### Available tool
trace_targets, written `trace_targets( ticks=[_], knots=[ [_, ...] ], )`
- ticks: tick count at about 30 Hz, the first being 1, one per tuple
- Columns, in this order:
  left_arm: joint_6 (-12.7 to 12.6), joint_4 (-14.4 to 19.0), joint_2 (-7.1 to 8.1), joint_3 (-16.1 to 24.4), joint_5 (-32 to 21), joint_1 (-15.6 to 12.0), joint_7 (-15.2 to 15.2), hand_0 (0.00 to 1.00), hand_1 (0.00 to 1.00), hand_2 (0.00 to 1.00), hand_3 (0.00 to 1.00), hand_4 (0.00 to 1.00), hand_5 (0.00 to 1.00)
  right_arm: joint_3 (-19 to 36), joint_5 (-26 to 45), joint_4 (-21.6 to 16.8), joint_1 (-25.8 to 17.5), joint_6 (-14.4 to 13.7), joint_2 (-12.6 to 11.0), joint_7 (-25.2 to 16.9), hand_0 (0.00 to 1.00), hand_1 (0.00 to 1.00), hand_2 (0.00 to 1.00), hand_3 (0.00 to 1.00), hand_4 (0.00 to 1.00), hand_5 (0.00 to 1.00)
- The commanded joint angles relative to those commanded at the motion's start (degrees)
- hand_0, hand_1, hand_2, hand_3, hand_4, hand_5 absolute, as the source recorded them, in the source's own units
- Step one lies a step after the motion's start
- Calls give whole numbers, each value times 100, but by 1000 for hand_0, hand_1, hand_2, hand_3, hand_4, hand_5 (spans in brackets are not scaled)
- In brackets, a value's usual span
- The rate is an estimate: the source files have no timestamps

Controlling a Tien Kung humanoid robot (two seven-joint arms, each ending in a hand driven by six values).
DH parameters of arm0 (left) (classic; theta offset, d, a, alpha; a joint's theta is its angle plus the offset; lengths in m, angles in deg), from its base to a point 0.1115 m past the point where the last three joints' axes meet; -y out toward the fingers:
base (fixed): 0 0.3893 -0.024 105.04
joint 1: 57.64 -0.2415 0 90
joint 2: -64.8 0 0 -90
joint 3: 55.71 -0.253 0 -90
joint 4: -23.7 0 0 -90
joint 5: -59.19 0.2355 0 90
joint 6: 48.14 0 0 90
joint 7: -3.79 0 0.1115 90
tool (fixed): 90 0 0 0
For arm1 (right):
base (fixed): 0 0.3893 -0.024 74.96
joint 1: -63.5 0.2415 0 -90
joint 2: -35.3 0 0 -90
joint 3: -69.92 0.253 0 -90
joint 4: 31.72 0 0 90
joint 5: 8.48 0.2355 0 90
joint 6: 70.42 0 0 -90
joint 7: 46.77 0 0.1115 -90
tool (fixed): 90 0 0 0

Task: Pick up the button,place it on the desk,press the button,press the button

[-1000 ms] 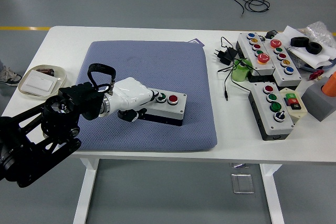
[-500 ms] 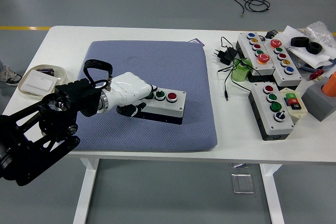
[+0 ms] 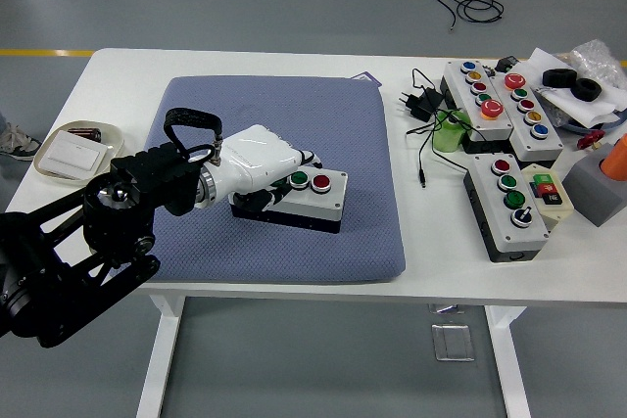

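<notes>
A white button box point(image 3: 323, 201) with a green button point(image 3: 299, 180) and a red button point(image 3: 320, 182) lies on the blue-grey mat point(image 3: 294, 105) in the middle of the table. My left hand point(image 3: 282, 183), white with dark fingertips, lies over the box's left end. Its fingers reach past the far side and its thumb sits against the near side, but it is not gripping the box. The box rests on the mat. My right arm is out of view.
Three larger button boxes point(image 3: 511, 205) point(image 3: 495, 95) lie at the right with a power adapter and cable point(image 3: 421, 105). A grey block point(image 3: 598, 183) stands at the right edge. A small tray point(image 3: 76, 149) sits at the left edge.
My left hand has moved right and further over the box, now close to its left button. The box has shifted slightly on the mat.
</notes>
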State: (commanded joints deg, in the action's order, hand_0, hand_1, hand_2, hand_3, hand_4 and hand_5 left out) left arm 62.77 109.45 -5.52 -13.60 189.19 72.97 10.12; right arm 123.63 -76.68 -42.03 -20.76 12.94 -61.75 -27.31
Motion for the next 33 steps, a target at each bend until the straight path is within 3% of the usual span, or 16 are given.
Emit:
trace_targets(
  ticks=[9,27,33],
  knots=[
    [74,-217,-105,-85,0,-4,15,62,5,51,878,416,3,5,-17,0,13,3,2,5,631,528,622,569,313,236],
    [186,-239,-133,-375,0,1,27,62,8,53,885,418,2,11,-31,0,18,6,5,7,631,527,622,569,312,237],
    [-7,-151,-106,-186,0,-10,32,63,9,53,887,419,2,19,-39,0,21,6,6,9,631,527,622,569,311,237]
  ],
)
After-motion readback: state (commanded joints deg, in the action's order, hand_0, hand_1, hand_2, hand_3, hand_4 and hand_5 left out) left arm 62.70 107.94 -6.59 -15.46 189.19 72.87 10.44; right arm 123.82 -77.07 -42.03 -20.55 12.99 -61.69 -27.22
